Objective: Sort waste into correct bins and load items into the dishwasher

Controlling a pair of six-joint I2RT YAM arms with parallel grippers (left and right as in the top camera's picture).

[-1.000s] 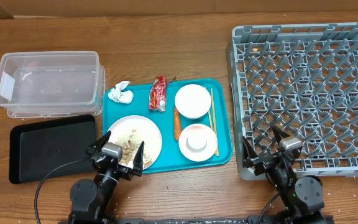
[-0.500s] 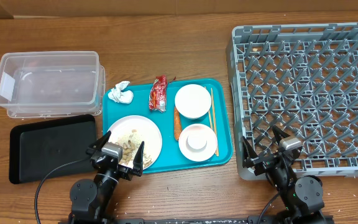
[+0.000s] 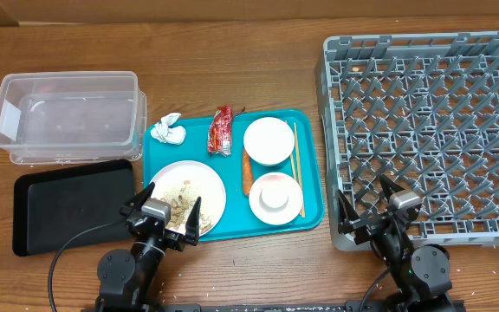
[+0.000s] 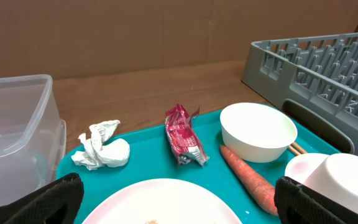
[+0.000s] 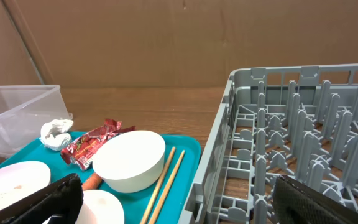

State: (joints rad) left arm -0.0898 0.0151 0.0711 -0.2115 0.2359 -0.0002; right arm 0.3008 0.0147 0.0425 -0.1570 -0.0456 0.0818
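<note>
Bright, even light throughout; soft shadows, sharp focus, no noticeable glare.

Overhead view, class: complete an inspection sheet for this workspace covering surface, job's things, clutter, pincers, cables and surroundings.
Surface: wooden table.
Job's things: napkin, wrapper, carrot, plate with scraps, bowl, chopsticks and cup in second bowl, all on teal tray; clear tub, black tray and dish rack unloaded.
Clutter: nothing seen.
Pincers: left pincer and right pincer open, holding nothing.
Cables: left cable, right cable, both black, by the arms.
Surroundings: cardboard wall behind.
</note>
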